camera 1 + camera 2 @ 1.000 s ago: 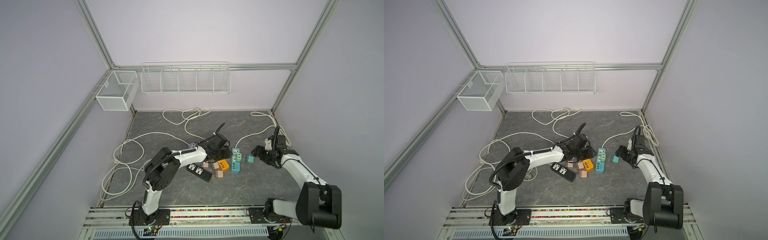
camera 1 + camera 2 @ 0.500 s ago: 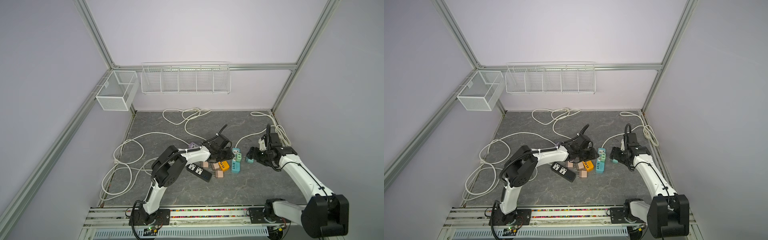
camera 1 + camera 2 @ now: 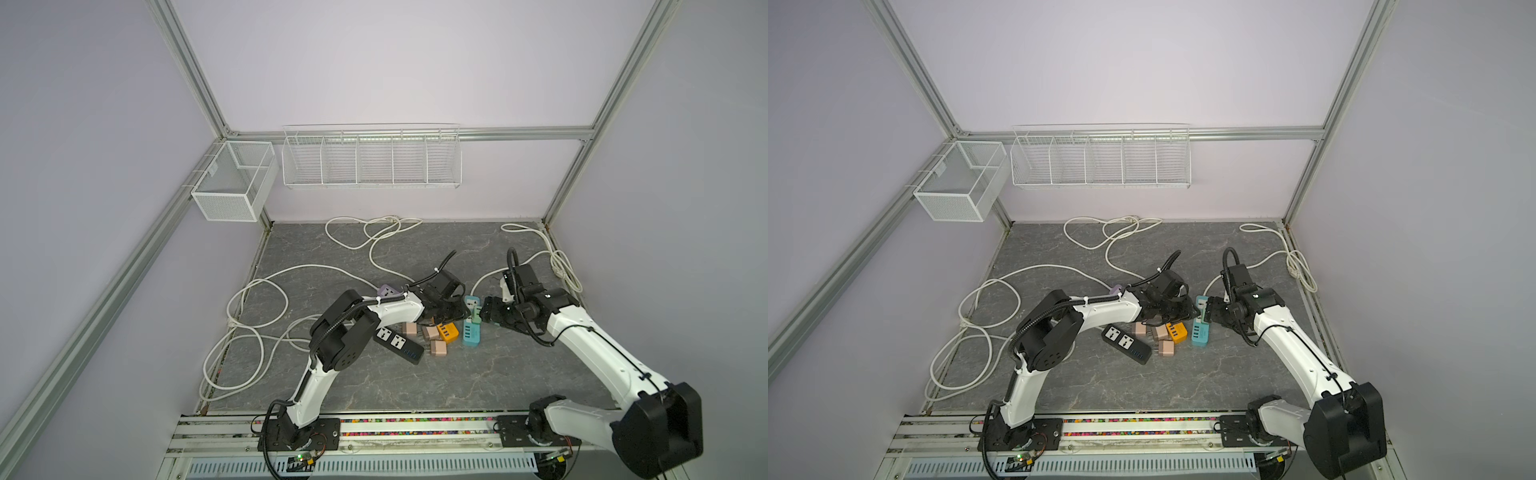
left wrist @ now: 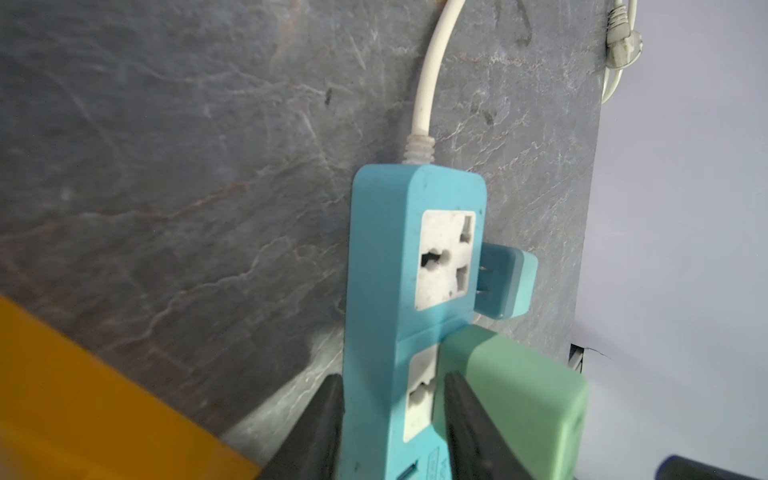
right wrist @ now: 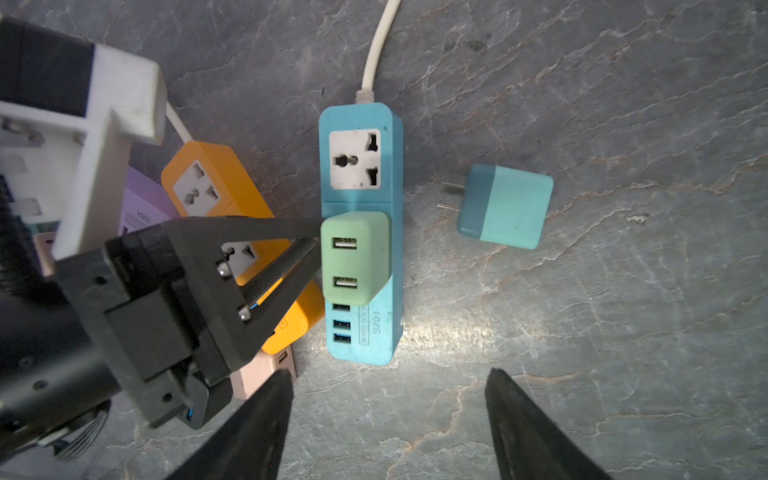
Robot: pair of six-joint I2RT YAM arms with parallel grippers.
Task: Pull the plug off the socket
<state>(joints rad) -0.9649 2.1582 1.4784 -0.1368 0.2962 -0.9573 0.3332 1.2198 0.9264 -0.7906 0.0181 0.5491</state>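
Left tool [image 4: 390,380]: clamped on blue power strip [image 5: 397,266], beside green plug [image 5: 357,262]
Right tool [image 5: 390,372]: spread open above surface [image 5: 582,332]
Around: orange strip [image 5: 237,178] just beside; teal plug [image 5: 505,208] loose
Wire basket [image 3: 370,166]: on back wall

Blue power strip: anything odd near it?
Yes. A two-tone teal plug adapter lies loose on the grey tabletop beside the blue power strip, metal prongs bare, while a pale green USB charger sits plugged in.

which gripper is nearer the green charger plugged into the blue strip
Left. The left gripper grips the blue strip, one finger right beside the green charger; the right gripper hangs open, clear of it.
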